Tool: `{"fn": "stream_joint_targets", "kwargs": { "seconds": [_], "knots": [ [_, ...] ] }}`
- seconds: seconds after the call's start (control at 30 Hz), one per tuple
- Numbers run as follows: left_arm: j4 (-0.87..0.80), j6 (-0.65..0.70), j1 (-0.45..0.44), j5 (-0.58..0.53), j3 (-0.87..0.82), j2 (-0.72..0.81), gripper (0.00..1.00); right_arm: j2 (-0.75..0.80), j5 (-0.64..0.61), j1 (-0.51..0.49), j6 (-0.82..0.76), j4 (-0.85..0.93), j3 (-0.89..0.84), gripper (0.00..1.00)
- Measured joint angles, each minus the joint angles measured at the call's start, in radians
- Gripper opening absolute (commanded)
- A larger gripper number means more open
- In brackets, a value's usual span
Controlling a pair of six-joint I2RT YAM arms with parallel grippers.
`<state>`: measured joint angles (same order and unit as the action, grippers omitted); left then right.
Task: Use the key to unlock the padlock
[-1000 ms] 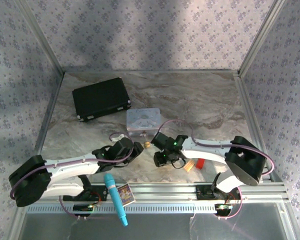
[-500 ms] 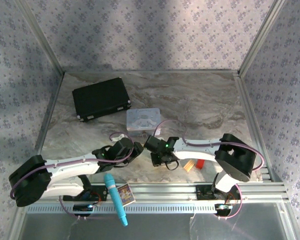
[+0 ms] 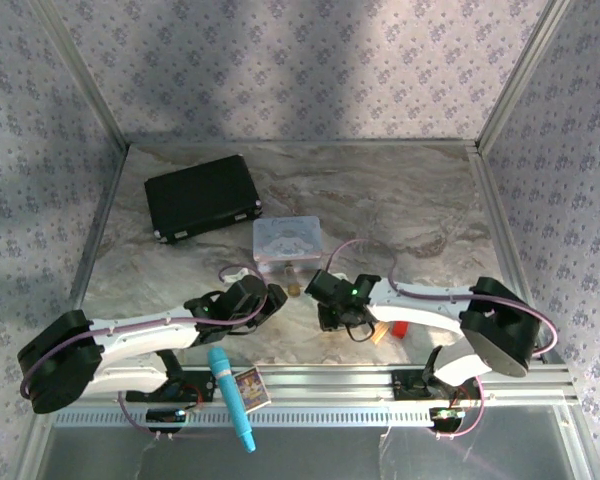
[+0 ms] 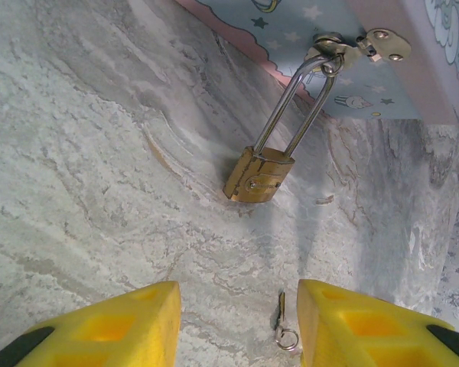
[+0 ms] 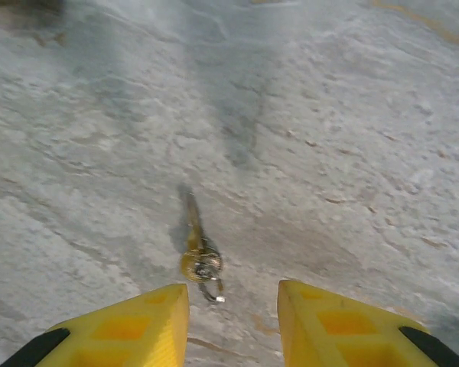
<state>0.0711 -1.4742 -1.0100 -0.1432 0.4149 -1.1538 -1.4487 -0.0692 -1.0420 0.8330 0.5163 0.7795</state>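
Key [image 5: 196, 246] lies flat on the surface [image 5: 352, 153], just ahead of the right pincer [image 5: 233, 306], which stands open and empty. Left pincer [image 4: 237, 306] open too, facing the padlock [image 4: 258, 177] hung on the tin box [image 4: 291, 30]. Judgement: straddle the key's bow, descend squarely, pinch low.

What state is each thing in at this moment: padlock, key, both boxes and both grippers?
tin box: lid shut.
padlock: shackle shut, looped through the hasp, no key in it.
key: lying loose on the table, unheld.
black case: shut.
left gripper: open, empty.
right gripper: open, empty.
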Motion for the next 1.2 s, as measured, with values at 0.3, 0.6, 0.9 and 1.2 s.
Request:
{"fn": "stream_joint_targets", "kwargs": {
  "seconds": [0.3, 0.6, 0.9, 1.2],
  "knots": [
    [0.000, 0.000, -0.002, 0.000, 0.015, -0.029, 0.44, -0.061, 0.006, -0.003, 0.010, -0.060, -0.004, 0.31],
    [0.002, 0.000, -0.007, 0.000, 0.017, -0.061, 0.44, -0.072, -0.011, -0.019, 0.019, -0.062, -0.011, 0.15],
    [0.026, 0.008, -0.007, 0.007, 0.030, -0.077, 0.43, -0.030, -0.023, -0.023, 0.026, -0.101, -0.053, 0.00],
    [0.173, 0.027, -0.046, 0.031, 0.033, -0.139, 0.46, 0.130, 0.108, 0.066, -0.019, -0.162, -0.132, 0.00]
  ]
}}
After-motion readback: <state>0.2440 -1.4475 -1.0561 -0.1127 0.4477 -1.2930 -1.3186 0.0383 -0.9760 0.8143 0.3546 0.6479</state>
